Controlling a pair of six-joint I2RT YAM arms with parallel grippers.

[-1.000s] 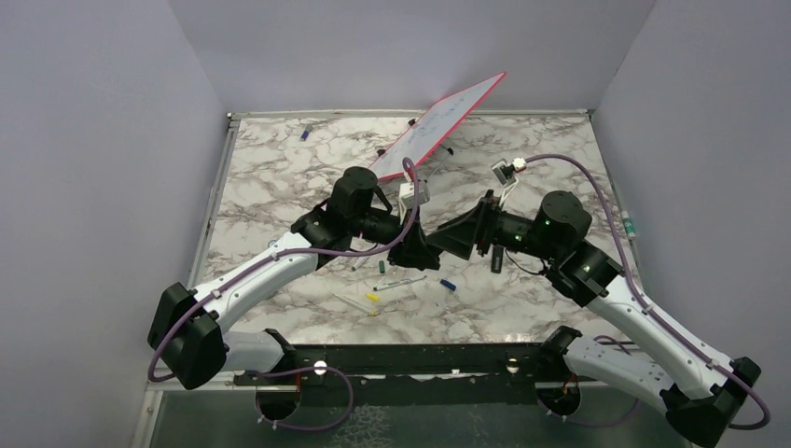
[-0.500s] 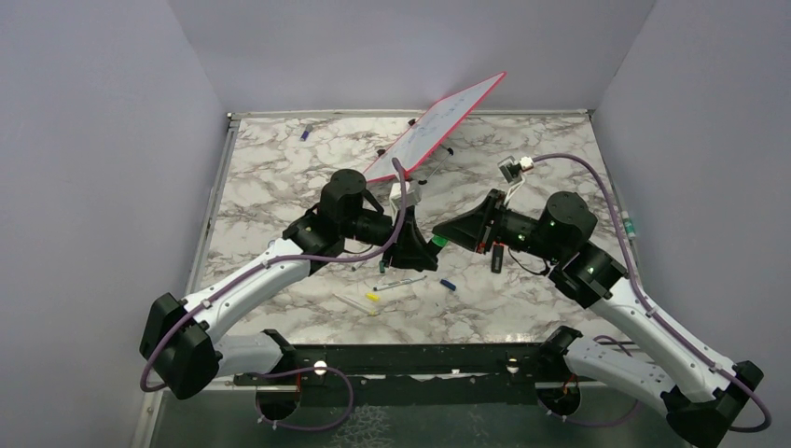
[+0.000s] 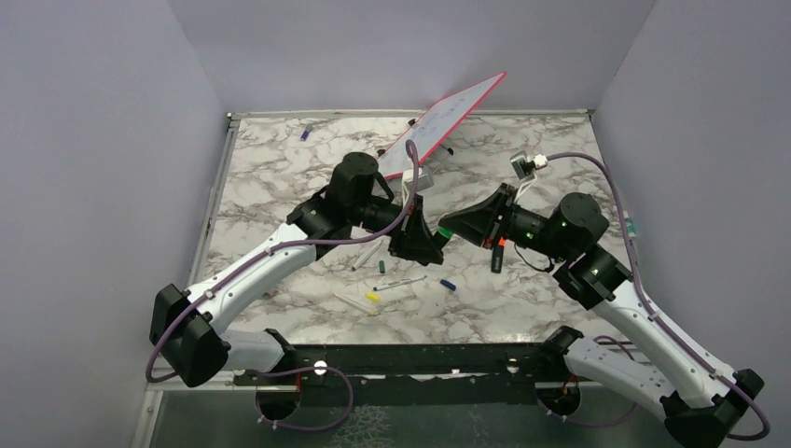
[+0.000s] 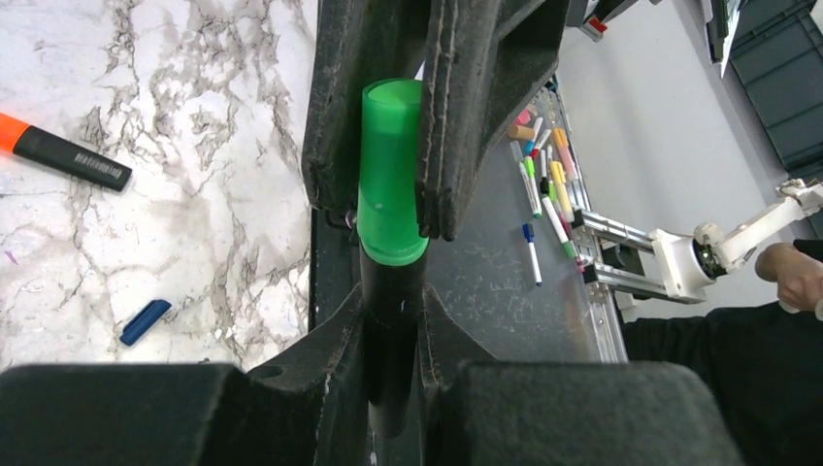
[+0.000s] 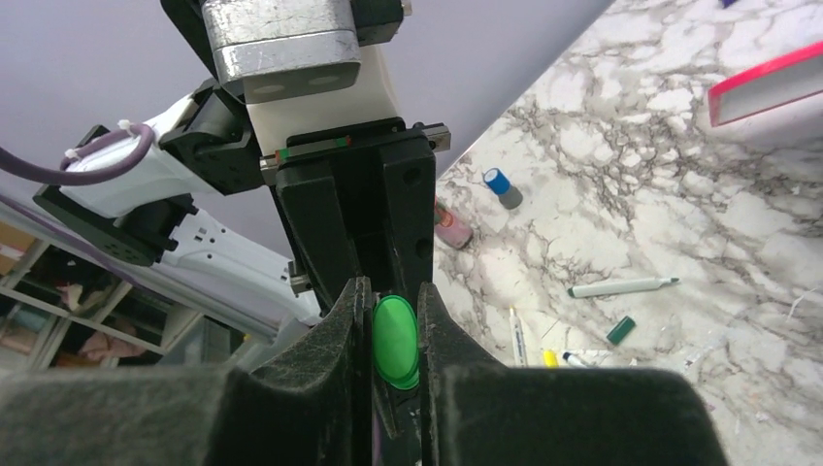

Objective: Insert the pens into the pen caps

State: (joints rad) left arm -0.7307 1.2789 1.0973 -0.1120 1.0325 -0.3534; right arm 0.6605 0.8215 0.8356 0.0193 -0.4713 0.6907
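My left gripper (image 3: 429,245) is shut on the black barrel of a thick highlighter pen (image 4: 393,320), held in the air above the table. A bright green pen cap (image 4: 391,175) sits on the pen's front end. My right gripper (image 5: 392,293) faces the left one and is shut on that green cap (image 5: 395,342), its fingers (image 4: 340,107) pressing both sides. In the top view the two grippers meet tip to tip, with the green cap (image 3: 446,231) showing between them. The pen's tip is hidden inside the cap.
On the marble table (image 3: 280,177) lie an orange-ended black highlighter (image 3: 497,254), a dark blue cap (image 3: 448,284), a white pen with a green end (image 3: 399,282), a yellow-ended pen (image 3: 371,299) and a dark green cap (image 5: 621,330). A red-edged whiteboard (image 3: 448,121) leans at the back.
My right gripper has shut on the green cap; a second ago it stood open. Both arms have risen a little.
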